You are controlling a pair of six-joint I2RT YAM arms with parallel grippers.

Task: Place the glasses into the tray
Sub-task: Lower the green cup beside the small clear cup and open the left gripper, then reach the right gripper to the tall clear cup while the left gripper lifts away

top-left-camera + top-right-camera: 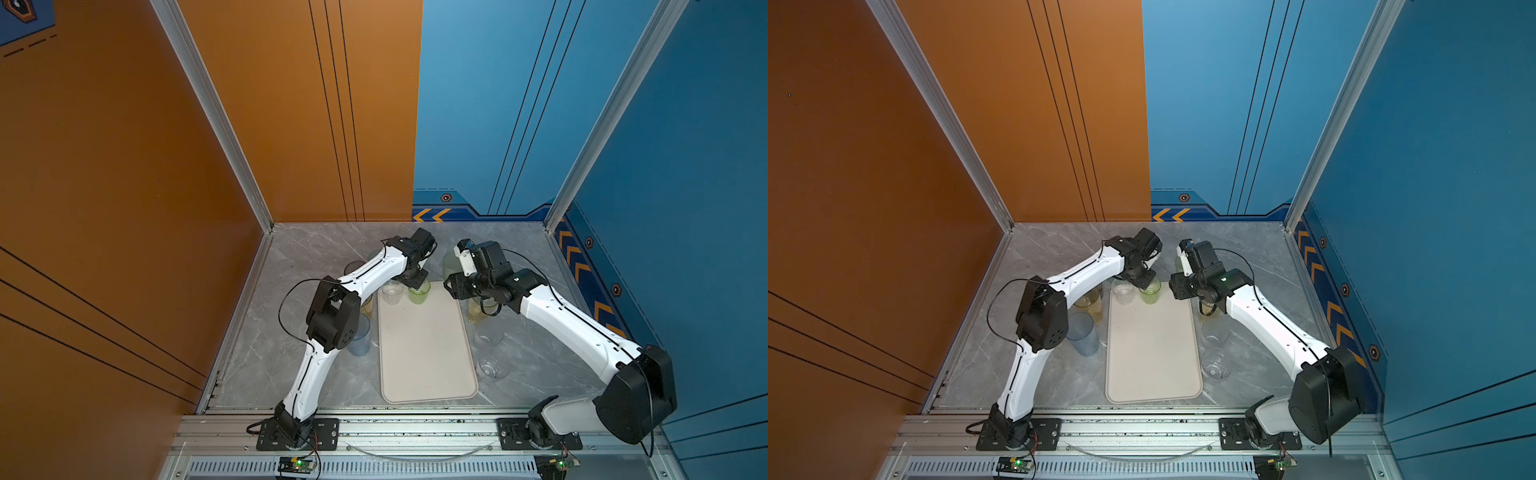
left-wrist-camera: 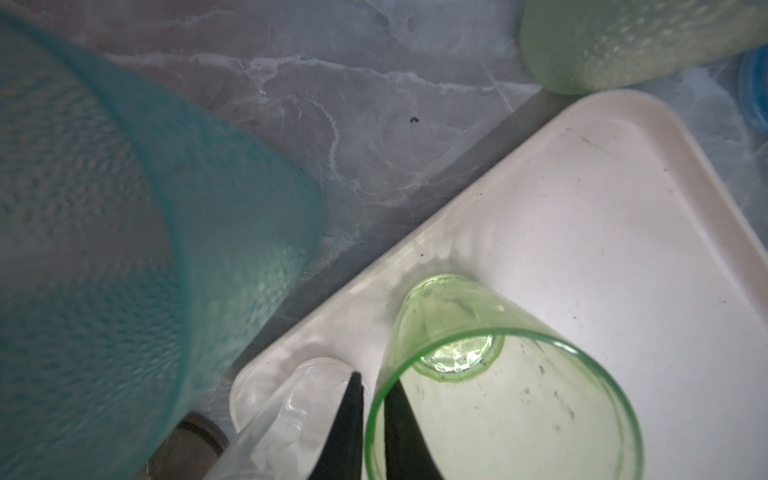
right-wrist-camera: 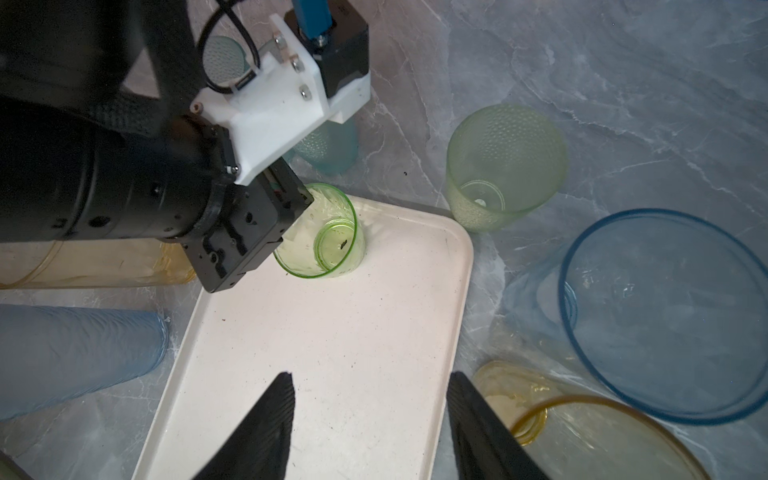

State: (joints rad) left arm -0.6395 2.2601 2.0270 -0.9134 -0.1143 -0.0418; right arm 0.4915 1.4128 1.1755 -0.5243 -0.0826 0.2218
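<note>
On the tray, far end: the green glass (image 1: 419, 294) stands on the tray (image 1: 428, 361) floor just inside the far rim. A clear glass (image 1: 392, 292) is just beside it in the tray's far left corner.
Left claw: the left claw (image 2: 374, 380) sits astride the green glass's rim, with one finger outside the wall on the clear glass's side and the other inside the mouth. The fingers are nearly together, and whether they press the wall cannot be told.
Right claw: the right claw (image 3: 370, 376) has its fingers well apart and empty, above the tray's right rim.
Edges: on the worktop (image 1: 299, 257), a frosted teal glass (image 2: 104, 249) stands off the tray's far left corner. A pale green glass (image 3: 503, 166) stands off the far right corner. A blue glass (image 3: 665, 311) and a yellow glass (image 3: 582, 440) stand along the right rim.
Open room: the tray floor lies open from the two glasses to the near rim.
Axis: the green glass is upright, mouth up, its long axis vertical.
</note>
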